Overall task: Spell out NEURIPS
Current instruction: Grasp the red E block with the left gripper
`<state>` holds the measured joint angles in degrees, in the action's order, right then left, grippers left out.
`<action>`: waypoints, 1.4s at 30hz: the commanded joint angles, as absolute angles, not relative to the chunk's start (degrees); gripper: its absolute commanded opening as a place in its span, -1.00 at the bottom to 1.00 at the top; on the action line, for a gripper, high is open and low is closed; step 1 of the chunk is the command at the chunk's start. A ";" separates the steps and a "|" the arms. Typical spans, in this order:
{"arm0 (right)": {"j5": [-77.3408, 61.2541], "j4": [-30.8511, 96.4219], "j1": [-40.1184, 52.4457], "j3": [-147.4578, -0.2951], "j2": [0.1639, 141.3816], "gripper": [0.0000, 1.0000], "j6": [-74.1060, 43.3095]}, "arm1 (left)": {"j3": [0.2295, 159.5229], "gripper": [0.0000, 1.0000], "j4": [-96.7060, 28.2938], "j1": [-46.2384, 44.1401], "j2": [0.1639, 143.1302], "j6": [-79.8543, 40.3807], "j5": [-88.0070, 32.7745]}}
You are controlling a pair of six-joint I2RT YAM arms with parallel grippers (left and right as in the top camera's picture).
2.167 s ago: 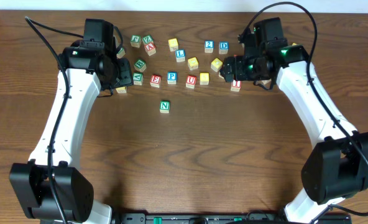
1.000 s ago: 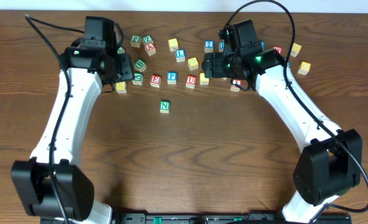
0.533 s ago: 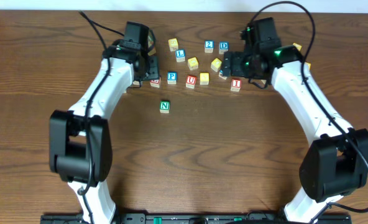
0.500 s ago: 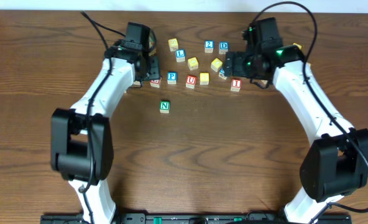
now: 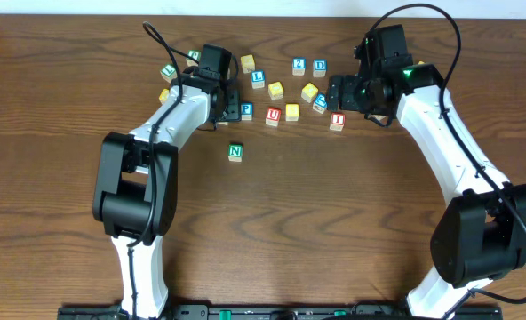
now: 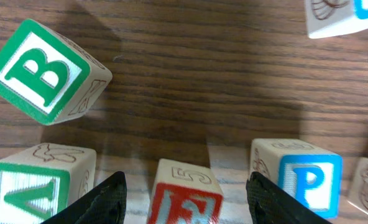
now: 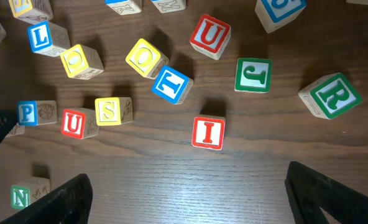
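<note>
My left pincer (image 6: pixel 185 182) stands with its jaws apart, astride the red E cube (image 6: pixel 185 202). There is a sliver of space on each side, so nothing is gripped yet. The E cube sits dead centre between my fingers (image 6: pixel 106 200) and appears to rest on the worktop (image 6: pixel 190 81). The blue P cube (image 6: pixel 302 177) is just outside my right-hand finger and a green A cube (image 6: pixel 35 186) just outside the left-hand one. A green B cube (image 6: pixel 41 71) lies farther ahead, off to the left.

The risk is crowding. If I drift sideways while closing, a finger will likely shove the P cube, which I need later, or catch the A cube and drag it along. The E cube also looks slightly turned against my fingers, so a squeeze on its corners could spin it or pop it out.

My right pincer (image 7: pixel 187 186) is spread wide and empty, held above the worktop. The red I cube (image 7: pixel 208 133) is just ahead of it, near the middle of the gap. The blue T cube (image 7: pixel 171 84) and green J cube (image 7: pixel 253 74) lie beyond it, and the green R cube (image 7: pixel 333 94) is out past the right-hand finger. Coming down skewed could tip the I cube. The green N cube (image 5: pixel 235 152) waits alone, nearer my base than either pincer.
</note>
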<state>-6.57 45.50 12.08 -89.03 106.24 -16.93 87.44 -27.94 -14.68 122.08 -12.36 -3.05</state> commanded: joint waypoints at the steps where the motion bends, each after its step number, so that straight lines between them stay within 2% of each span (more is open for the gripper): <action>1: -6.31 45.69 11.55 -88.75 106.89 0.90 -15.59 | 87.11 0.21 -27.53 -14.50 123.20 -12.53 -1.87; 6: -6.28 45.67 11.55 -88.75 106.89 0.90 -15.57 | 87.11 0.05 -27.51 -14.50 123.35 -12.53 -1.85; 17: -6.28 45.67 11.55 -88.75 106.89 0.92 -15.57 | 87.09 -0.07 -27.97 -14.61 124.53 -12.56 -1.89; 26: -6.07 45.65 11.55 -88.75 106.89 0.93 -15.57 | 87.11 -0.34 -27.92 -14.59 124.53 -12.56 -1.87; 42: -5.89 45.21 11.42 -88.75 106.89 0.96 -15.57 | 87.68 -0.37 -29.98 -14.61 116.57 -12.80 -1.91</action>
